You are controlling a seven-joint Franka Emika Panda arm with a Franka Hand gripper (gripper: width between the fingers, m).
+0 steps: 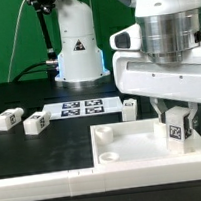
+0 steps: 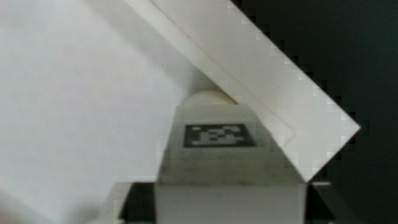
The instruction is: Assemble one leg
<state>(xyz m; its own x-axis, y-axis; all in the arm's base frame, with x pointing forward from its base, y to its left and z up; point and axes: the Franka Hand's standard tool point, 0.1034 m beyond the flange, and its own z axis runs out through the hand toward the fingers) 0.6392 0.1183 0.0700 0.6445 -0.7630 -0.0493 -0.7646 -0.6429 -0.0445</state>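
Note:
My gripper (image 1: 174, 121) is shut on a leg (image 1: 176, 133), a small white block with a black-and-white tag, held upright over the right part of the large white square panel (image 1: 124, 151). In the wrist view the leg (image 2: 221, 150) sits between my dark fingers (image 2: 141, 203), its tip close to the panel's raised rim (image 2: 267, 80). Three other legs lie on the table: two in the exterior view's left (image 1: 6, 119) (image 1: 36, 122) and one behind the panel (image 1: 129, 107).
The marker board (image 1: 81, 109) lies flat on the black table behind the panel. A white lamp-like base (image 1: 78, 51) stands at the back. A white ledge (image 1: 47, 183) runs along the front edge. A round socket (image 1: 104, 134) shows in the panel's near corner.

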